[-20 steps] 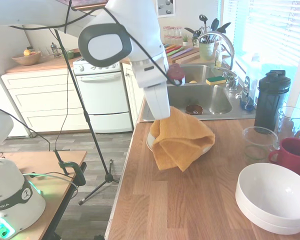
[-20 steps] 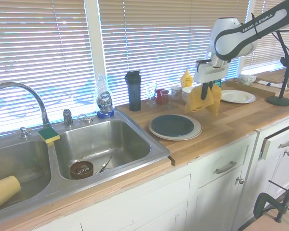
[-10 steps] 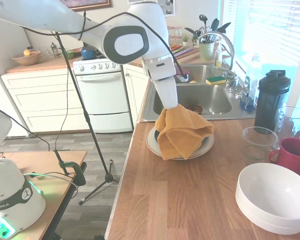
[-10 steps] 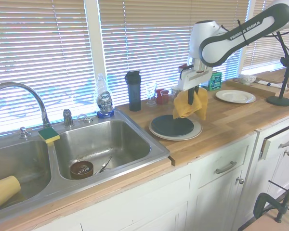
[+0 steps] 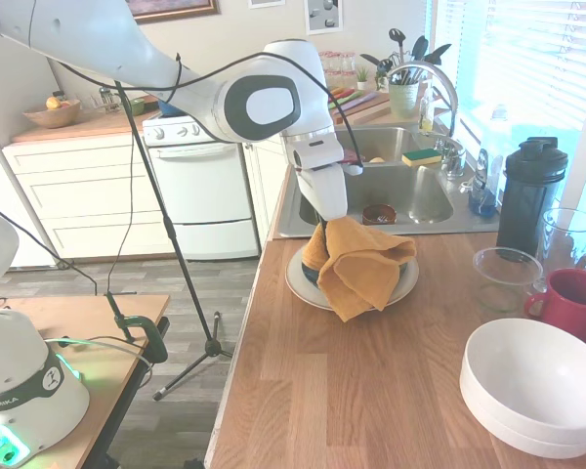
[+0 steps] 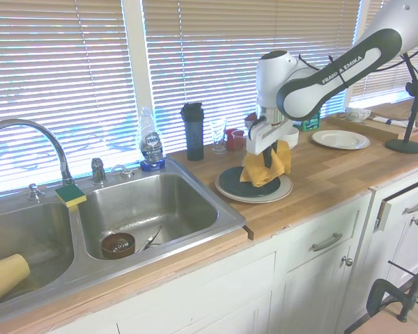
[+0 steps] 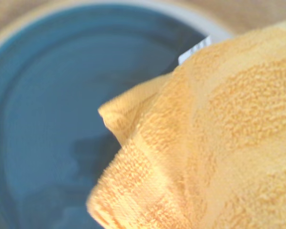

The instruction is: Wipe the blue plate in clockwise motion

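Note:
The blue plate [image 6: 237, 184] [image 7: 47, 109] lies stacked on a larger cream plate [image 6: 279, 192] [image 5: 298, 283] on the wooden counter, just beside the sink. My gripper [image 5: 324, 227] [image 6: 267, 154] is shut on a yellow-orange towel [image 5: 361, 266] [image 6: 263, 168] [image 7: 214, 143]. The towel hangs down and its lower folds rest on the blue plate, covering most of it in the first exterior view. In the wrist view the towel fills the right side over the dark glossy plate.
A steel sink [image 5: 391, 191] [image 6: 146, 209] lies right behind the plates. A black shaker bottle [image 5: 529, 195], clear glasses [image 5: 503, 278], a red mug [image 5: 571, 303] and stacked white bowls [image 5: 532, 386] stand nearby. Another white plate [image 6: 342, 139] sits further along the counter.
The arm carried the towel from above the counter toward the sink and lowered it. The towel still hangs from my gripper, with its lower folds on the blue plate.

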{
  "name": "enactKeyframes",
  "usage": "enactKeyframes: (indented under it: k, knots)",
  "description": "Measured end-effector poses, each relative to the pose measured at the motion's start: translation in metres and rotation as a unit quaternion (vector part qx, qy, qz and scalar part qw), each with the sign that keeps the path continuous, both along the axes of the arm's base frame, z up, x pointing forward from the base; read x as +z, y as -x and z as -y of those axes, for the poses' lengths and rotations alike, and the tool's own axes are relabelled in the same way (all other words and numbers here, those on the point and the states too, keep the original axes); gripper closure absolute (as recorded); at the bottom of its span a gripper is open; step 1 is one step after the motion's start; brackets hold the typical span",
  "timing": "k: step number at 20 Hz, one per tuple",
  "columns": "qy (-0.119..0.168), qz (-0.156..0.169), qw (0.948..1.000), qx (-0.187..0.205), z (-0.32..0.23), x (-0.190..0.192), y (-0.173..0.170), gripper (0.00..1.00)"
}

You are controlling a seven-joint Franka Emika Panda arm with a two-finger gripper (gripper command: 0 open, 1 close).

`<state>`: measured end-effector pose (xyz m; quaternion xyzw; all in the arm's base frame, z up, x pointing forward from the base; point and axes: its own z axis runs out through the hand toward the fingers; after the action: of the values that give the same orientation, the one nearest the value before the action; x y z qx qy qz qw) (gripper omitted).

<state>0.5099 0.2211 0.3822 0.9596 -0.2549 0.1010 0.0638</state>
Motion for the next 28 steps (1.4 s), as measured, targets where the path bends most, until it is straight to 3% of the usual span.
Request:
enactKeyframes:
  k: [7,16,22,28]
  knots:
    - [0.03,-0.01,0.9992,0.023,-0.024,-0.028,0.025,1.0]
    - [0.035,0.001,0.9985,0.043,-0.067,-0.033,0.047,1.0]
    - [0.023,0.004,0.9992,0.033,-0.084,-0.037,0.019,1.0]
    - [0.015,0.015,0.9998,-0.005,-0.07,-0.03,-0.03,1.0]
